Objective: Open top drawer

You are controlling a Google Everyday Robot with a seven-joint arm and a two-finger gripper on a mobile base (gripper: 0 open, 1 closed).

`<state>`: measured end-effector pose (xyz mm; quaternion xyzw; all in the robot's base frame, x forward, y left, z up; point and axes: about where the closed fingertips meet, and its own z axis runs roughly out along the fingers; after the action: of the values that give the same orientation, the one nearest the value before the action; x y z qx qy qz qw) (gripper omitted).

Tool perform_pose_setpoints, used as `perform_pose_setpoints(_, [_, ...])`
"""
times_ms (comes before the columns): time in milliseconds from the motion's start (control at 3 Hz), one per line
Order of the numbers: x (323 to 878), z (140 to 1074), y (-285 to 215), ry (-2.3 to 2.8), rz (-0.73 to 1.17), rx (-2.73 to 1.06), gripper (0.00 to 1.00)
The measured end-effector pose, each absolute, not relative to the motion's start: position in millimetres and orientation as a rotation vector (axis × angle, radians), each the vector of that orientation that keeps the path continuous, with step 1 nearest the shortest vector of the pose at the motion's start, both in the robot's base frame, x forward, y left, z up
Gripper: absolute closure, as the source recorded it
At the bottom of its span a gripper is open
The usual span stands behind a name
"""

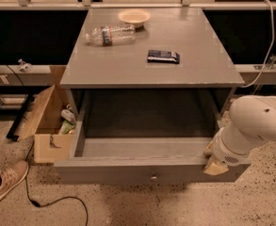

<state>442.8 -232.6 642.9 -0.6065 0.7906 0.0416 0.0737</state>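
One top drawer [128,171] wide open; gripper [215,164] at its front right corner.

Gripper [213,158], 4 o'clock, at top drawer [128,171] front, partly hidden by arm [260,121]; arm cut by right edge. Shoe [5,181], 8 o'clock, cropped.

Grey table [198,67], bottle [110,34] (lying), bowl [133,17], dark packet [163,56], hand [215,161] at front-right

Your arm [260,121], at the right edge of the frame, is a smooth, glossy white shell, fat and rounded. Its lower end carries what looks like a dotted grille. Your gripper [215,163], lower right, is cream-tan.
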Motion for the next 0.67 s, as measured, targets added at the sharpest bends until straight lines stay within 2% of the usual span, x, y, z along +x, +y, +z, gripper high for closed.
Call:
perform_pose_setpoints(333, [445.0, 643.8, -232.8, 2.369, 0.131, -1.827, 0.44])
perform_pose_setpoints(667, [450.7, 645.7, -233.4, 2.359, 0.146, -1.843, 0.20])
